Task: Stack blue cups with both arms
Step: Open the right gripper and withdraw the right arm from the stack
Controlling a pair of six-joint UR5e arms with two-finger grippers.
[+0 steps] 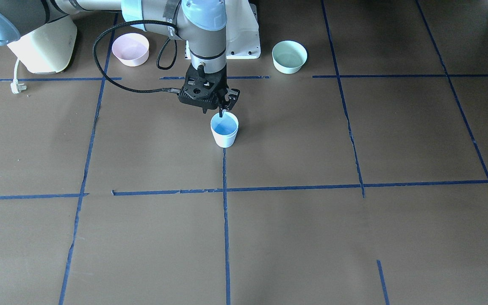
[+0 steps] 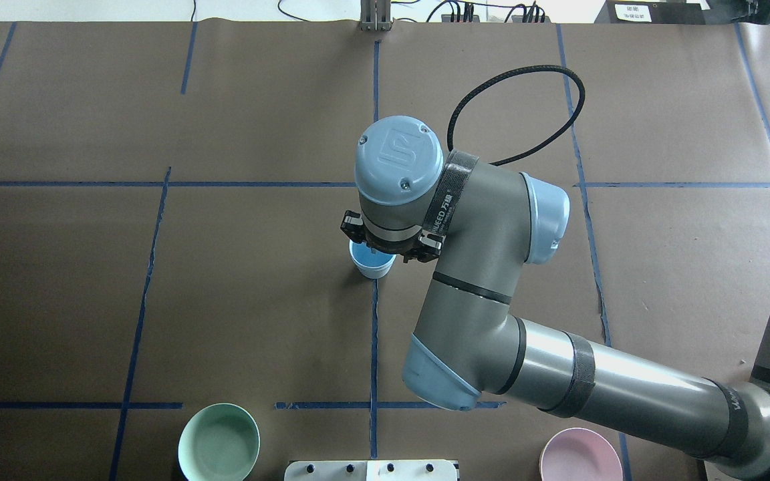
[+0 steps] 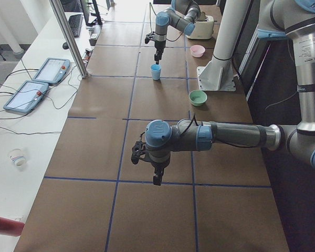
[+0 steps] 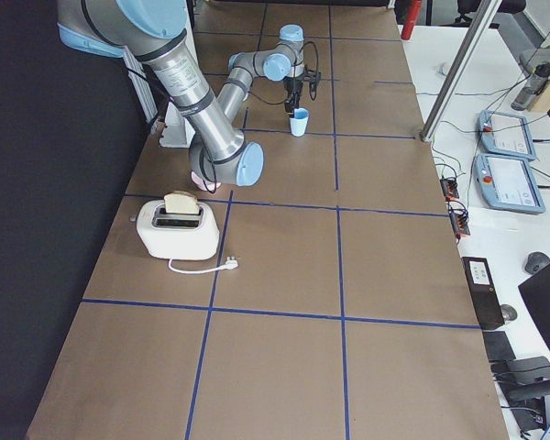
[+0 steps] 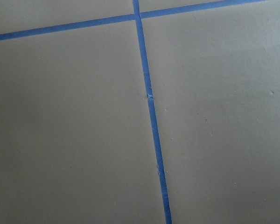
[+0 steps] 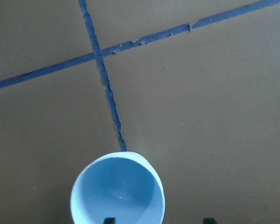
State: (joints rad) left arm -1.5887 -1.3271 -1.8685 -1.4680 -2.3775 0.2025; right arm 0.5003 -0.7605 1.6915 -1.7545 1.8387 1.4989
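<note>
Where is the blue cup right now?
In the front-facing view, the blue cup stands upright on a blue tape line, just below the right pincer. The pink bowl and green bowl sit farther back, near the robot.

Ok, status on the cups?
Right gripper open, straddling cup wall, one finger inside. Left gripper far off, state unreadable. One cup visible, upright, on tape line. Nothing blocking.

A robotics lab: robot arms (image 3: 226,137) over a tape-gridded table (image 1: 295,237), teach pendants (image 3: 51,71) (two, cabled) on the side bench (image 3: 2,181).
</note>
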